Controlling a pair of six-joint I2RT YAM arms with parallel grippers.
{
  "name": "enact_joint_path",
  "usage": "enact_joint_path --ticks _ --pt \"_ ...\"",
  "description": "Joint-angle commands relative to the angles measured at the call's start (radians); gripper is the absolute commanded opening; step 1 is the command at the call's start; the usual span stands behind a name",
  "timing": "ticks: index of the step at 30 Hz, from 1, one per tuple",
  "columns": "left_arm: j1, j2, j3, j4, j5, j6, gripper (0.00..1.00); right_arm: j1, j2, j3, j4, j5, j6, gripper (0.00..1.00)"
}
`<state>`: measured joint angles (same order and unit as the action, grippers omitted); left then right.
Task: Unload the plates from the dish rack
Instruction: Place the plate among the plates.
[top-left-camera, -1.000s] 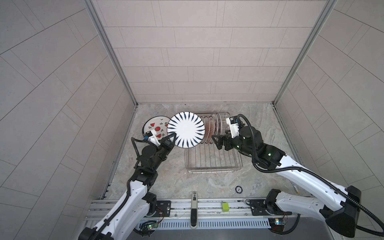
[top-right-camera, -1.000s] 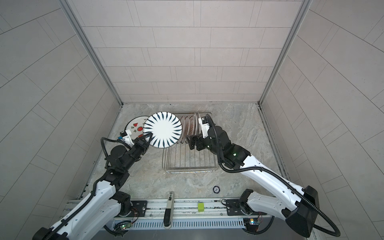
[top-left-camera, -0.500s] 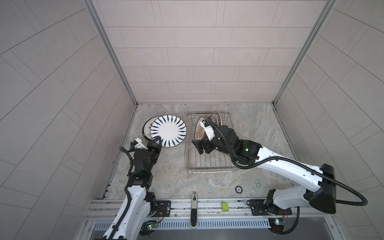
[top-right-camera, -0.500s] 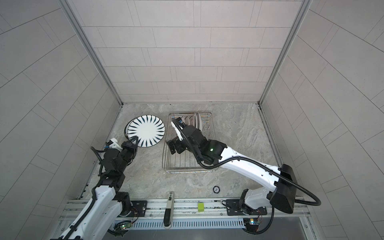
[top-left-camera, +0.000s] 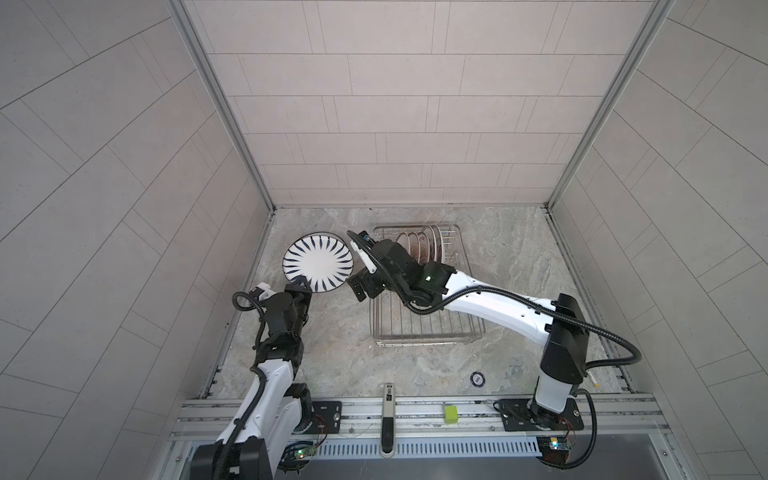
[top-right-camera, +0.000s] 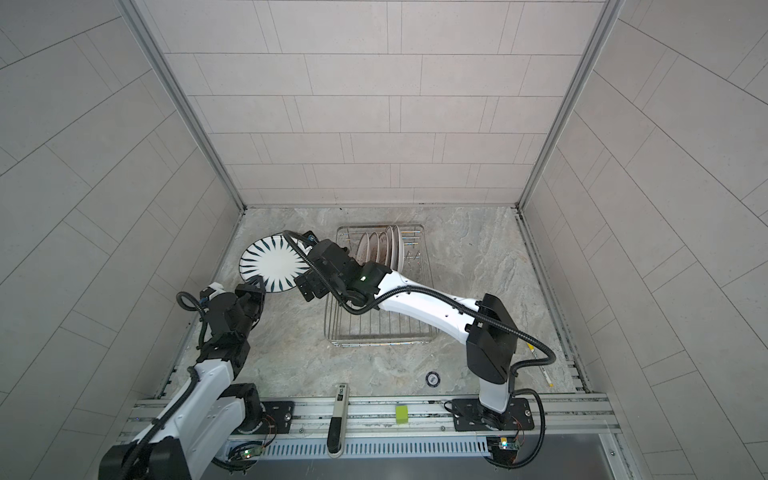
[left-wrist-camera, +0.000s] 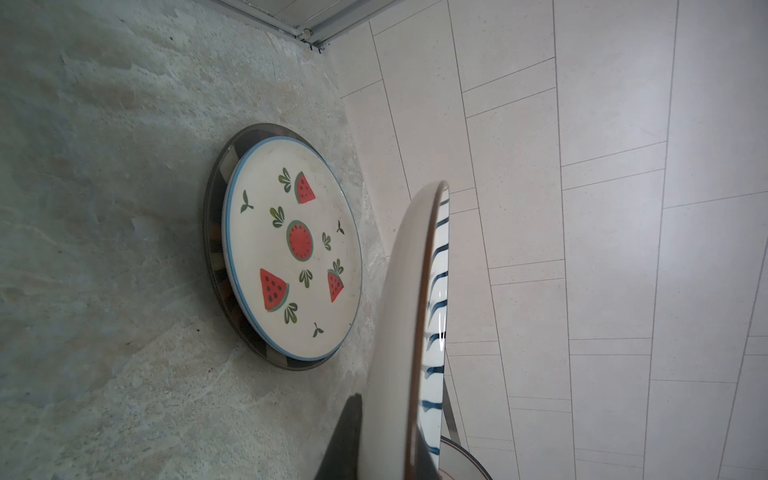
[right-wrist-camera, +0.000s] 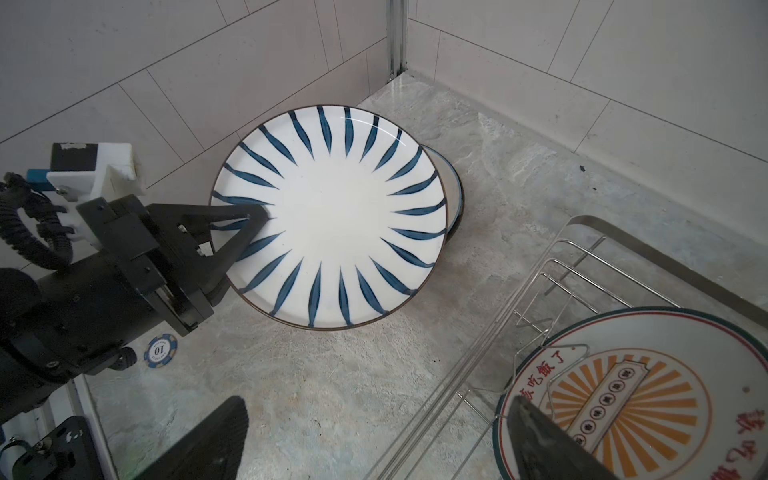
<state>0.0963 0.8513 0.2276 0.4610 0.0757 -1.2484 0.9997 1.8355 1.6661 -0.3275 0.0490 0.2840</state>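
White striped plate (top-left-camera: 318, 262) is pinched at its near rim by the left claw (right-wrist-camera: 259, 216), above the watermelon plate (left-wrist-camera: 291, 245). Right claw (top-left-camera: 362, 287) stands wide open at the dish rack's (top-left-camera: 428, 328) left.

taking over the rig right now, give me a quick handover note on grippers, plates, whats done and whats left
Left gripper: shut on the rim of the striped plate, holding it above the watermelon plate.
Right gripper: open, empty, beside the dish rack.
Done: watermelon plate lies flat on a darker plate on the table.
Left: set the striped plate down; several plates stand in the rack, sunburst plate nearest the right gripper.
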Motion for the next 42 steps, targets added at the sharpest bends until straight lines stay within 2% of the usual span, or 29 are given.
enact_joint_path --ticks 1,7,11,13,20,22,24,35,42 --pt "0.025 0.053 0.04 0.239 -0.002 -0.014 0.0 -0.002 0.054 0.075 -0.055 0.002 -0.018 0.99" --pt "0.027 0.147 0.061 0.252 -0.039 0.048 0.0 -0.026 0.188 0.217 -0.098 -0.049 -0.016 0.98" --pt "0.029 0.207 0.095 0.232 -0.099 0.072 0.0 -0.061 0.279 0.32 -0.133 -0.118 0.004 0.93" --pt "0.034 0.254 0.105 0.271 -0.09 0.078 0.0 -0.077 0.321 0.363 -0.14 -0.141 0.018 0.9" --pt "0.033 0.358 0.15 0.319 -0.078 0.069 0.0 -0.085 0.426 0.5 -0.204 -0.121 0.004 0.95" --pt "0.032 0.405 0.159 0.381 -0.057 0.059 0.0 -0.088 0.449 0.532 -0.22 -0.122 0.004 0.95" --pt "0.033 0.446 0.168 0.422 -0.049 0.047 0.0 -0.093 0.465 0.552 -0.227 -0.129 0.005 0.95" --pt "0.029 0.586 0.266 0.362 -0.072 0.07 0.0 -0.116 0.507 0.584 -0.223 -0.173 -0.011 0.95" --pt "0.027 0.657 0.276 0.402 -0.076 0.061 0.0 -0.125 0.522 0.586 -0.221 -0.182 -0.017 0.95"
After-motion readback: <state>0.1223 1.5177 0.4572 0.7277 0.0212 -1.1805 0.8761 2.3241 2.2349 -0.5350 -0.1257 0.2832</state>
